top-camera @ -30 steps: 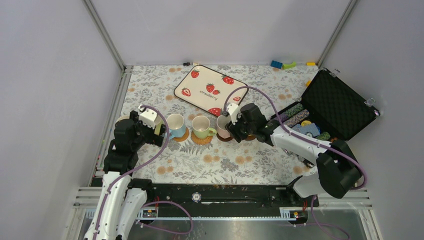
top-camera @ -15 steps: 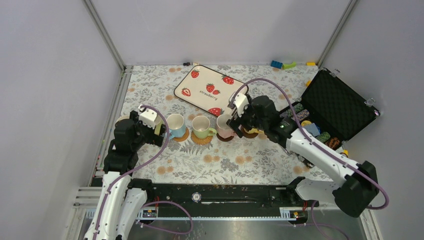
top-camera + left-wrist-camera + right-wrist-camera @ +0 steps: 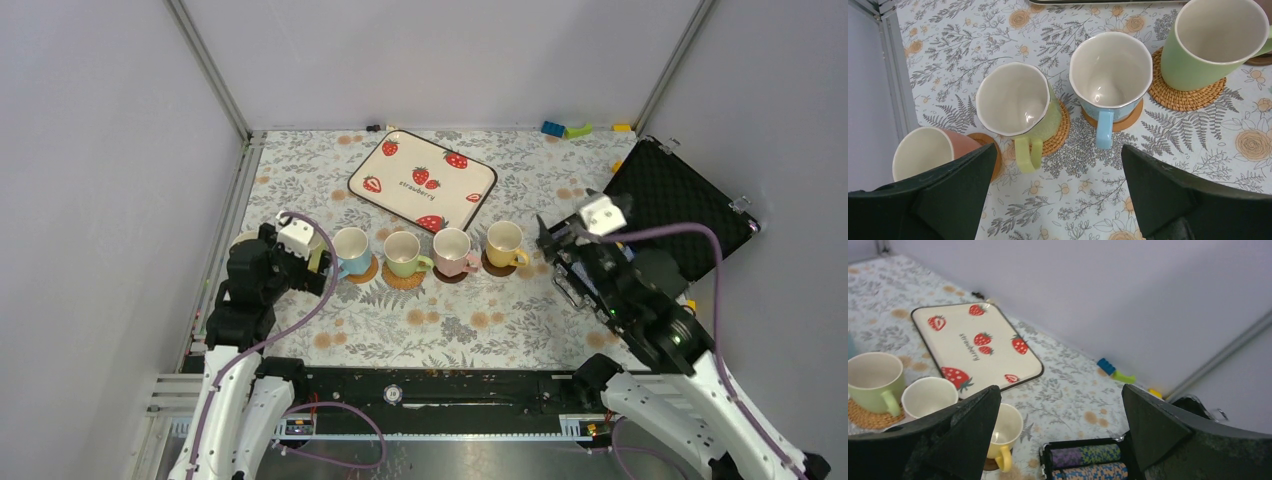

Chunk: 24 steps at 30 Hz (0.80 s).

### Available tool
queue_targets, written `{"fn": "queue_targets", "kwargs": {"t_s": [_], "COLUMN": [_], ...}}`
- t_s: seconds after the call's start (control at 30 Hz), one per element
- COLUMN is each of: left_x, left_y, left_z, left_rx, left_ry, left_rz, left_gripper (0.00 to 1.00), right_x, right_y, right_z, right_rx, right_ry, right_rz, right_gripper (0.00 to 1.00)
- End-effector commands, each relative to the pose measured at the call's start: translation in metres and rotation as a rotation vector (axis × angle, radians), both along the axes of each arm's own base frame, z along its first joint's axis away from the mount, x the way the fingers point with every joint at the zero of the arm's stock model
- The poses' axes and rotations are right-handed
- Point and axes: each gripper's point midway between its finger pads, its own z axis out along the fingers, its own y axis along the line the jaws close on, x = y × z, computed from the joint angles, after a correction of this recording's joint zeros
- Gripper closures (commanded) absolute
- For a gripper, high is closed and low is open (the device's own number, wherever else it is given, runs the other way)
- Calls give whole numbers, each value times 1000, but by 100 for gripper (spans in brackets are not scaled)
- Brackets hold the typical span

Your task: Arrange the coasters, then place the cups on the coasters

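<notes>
while left fingers [image 3: 948, 195] and right fingers [image 3: 1168, 430] stand spread, empty, the cups [image 3: 1110, 75] look rigid, slick, chippable: pinch across a rim.

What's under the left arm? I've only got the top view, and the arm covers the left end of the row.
Observer: The left wrist view shows two more cups there, a pink cup and a yellow-green cup.
Operator: On coasters?
Observer: The yellow-green one stands on a woven coaster; a brown coaster edge shows under the pink one.
Operator: Is that arm holding either?
Observer: No, the left gripper is wide open, gripping nothing.
</notes>
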Motion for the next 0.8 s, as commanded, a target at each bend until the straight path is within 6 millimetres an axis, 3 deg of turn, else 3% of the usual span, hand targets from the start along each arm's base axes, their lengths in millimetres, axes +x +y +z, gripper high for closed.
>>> {"fn": "queue_targets", "kwargs": {"t_s": [0.0,0.1,0.2,0.33,0.5,0.77], "left_x": [-5,-18,-33,-38,-33,-33], "left_y": [10,14,7,-9,-4,-10], "left_z": [44,56,54,43,45,35], "left_rx": [48,70,37,-53,-59,-69], "left_ry": [-84,-63,-29,-12,-32,18], "left_rz": [26,31,5,-41,1,-36], "left_gripper": [1,1,1,1,1,1], "right_x": [-12,-22,-27,-31,-33,-36], "right_y": [-39,-55,-67,-60,-52,-57], "right_z": [-11,-31,-48,-70,-90,-88], "right_rx": [-8,26,81,130,170,195], "right_ry": [-67,-74,-65,-41,-10,-27], "right_rz": [-133,-170,-215,-170,-137,-147], "right_gripper": [0,0,0,0,0,0]}}
